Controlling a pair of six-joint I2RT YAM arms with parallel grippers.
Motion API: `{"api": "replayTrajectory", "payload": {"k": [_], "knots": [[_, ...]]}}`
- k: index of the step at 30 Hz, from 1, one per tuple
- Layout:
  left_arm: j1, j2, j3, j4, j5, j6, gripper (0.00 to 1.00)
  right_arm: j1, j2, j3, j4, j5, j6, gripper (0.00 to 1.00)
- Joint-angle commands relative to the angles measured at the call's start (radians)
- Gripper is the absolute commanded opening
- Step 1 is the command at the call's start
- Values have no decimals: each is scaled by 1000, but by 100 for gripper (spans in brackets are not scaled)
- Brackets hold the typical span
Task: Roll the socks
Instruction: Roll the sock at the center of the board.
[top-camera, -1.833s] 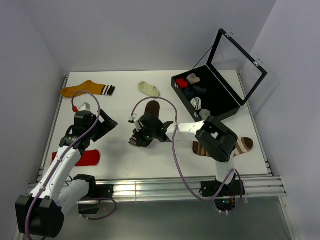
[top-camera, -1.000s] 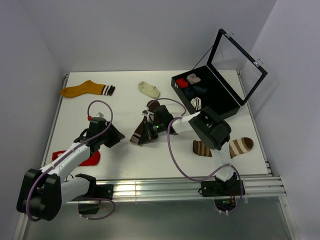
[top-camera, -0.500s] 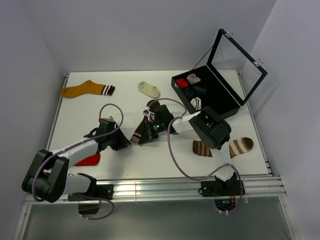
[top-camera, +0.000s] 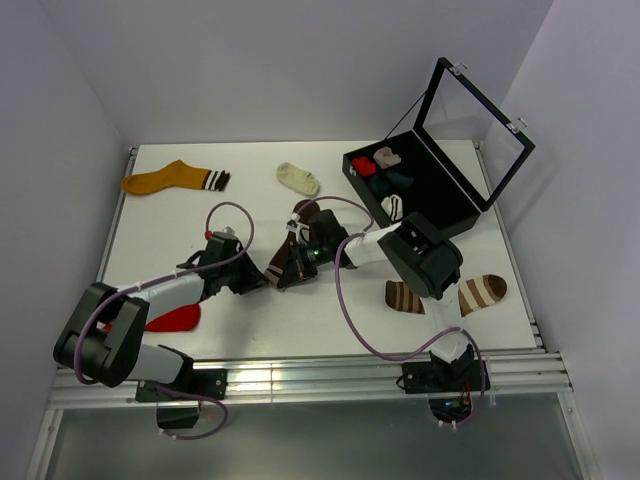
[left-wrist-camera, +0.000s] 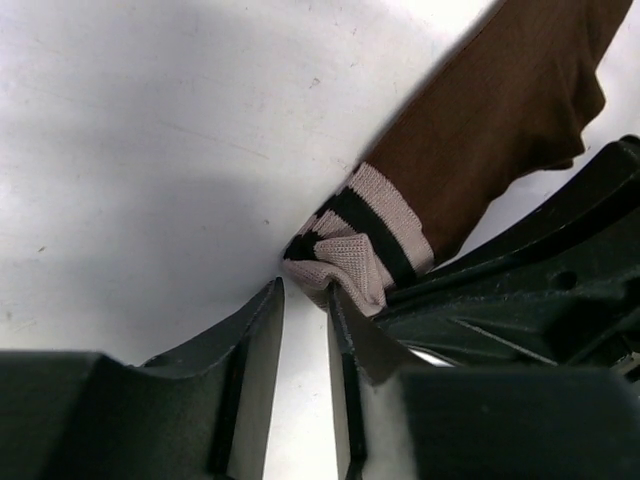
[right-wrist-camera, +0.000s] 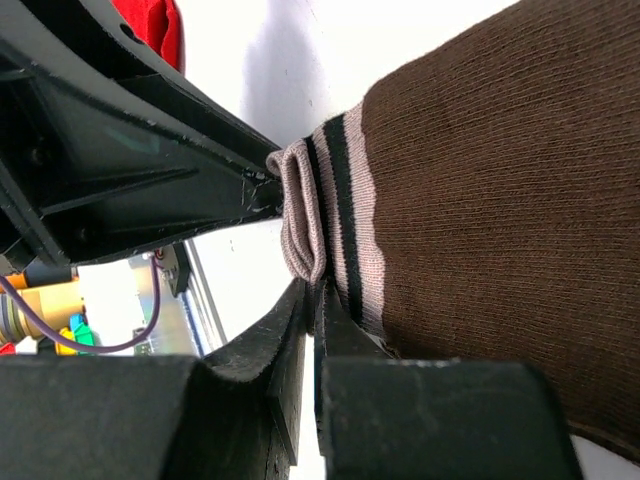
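Top external view shows the dark brown sock lying mid-bench, toe toward the far wall and its pale-striped cuff at the near end, between the two pincers. The right pincer is pressed together on the cuff's folded edge, with a fold of the striped knit bulging just above its fingertips. The left pincer comes in low from the left, its fingers a narrow slit apart with the corner of the cuff's folded end showing between their tips. The cuff's folded end sits right at the fingertips; whether it touches I cannot tell. The red sock lies near the front edge beside the left arm, and the cream ankle sock lies toward the back, well apart from both pincers. An orange sock lies far left, a brown striped sock lies at the right, and an open black case holding rolled socks stands far right.
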Motion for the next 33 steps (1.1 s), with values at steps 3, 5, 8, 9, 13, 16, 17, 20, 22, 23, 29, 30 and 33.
{"api": "replayTrajectory", "payload": {"k": [3, 5, 8, 9, 13, 16, 17, 20, 22, 23, 29, 30, 33], "knots": [[-5, 42, 12, -42, -68, -5, 28, -7, -13, 7, -59, 37, -59, 10], [-4, 48, 23, -47, -77, -11, 27, -7, -19, 8, -72, 46, -74, 16], [-5, 62, 34, -54, -78, -16, 27, -7, -29, 5, -75, 54, -86, 24], [-5, 65, 37, -56, -77, -19, 27, -7, -31, 10, -81, 62, -93, 27], [-5, 68, 47, -65, -80, -25, 25, -3, -51, 11, -114, 91, -126, 34], [-5, 68, 55, -76, -82, -31, 26, 0, -62, 10, -125, 112, -143, 37], [-5, 70, 60, -77, -80, -34, 25, 0, -63, 10, -128, 118, -145, 37], [-5, 73, 67, -81, -80, -40, 25, 10, -72, 14, -151, 160, -169, 38], [-5, 79, 72, -84, -77, -45, 25, 20, -75, 19, -162, 183, -191, 39], [-5, 82, 75, -82, -71, -46, 25, 24, -77, 23, -182, 213, -201, 39], [-5, 88, 95, -79, -51, -55, 24, 66, -80, 39, -240, 335, -269, 38], [-5, 88, 97, -79, -48, -55, 25, 70, -80, 39, -245, 373, -281, 38], [-5, 87, 109, -81, -42, -55, 24, 85, -75, 40, -259, 434, -295, 32]]}}
